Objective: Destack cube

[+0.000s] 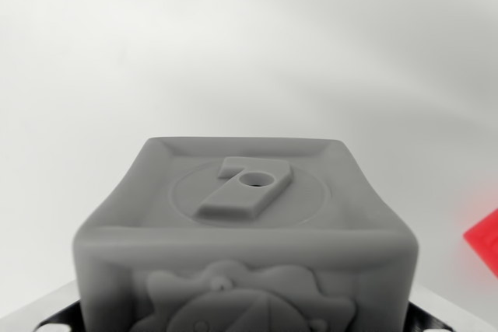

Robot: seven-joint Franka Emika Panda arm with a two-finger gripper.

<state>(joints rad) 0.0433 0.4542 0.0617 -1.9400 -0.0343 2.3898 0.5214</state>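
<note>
A matte grey plastic cube with a raised numeral on top and embossed relief on its near face fills the wrist view; whether the end effector grips it cannot be told.

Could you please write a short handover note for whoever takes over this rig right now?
Gripper: fingertips not visible in the wrist view, so its state cannot be told.
Grey cube: fills the lower centre, very close to the camera, raised figure on its top face, relief on its front face.
Red object: only an edge shows at the wrist view's right.
Done: cannot tell whether the cube is lifted or still stacked.
Left: confirm grasp, then set the cube down apart.
</note>
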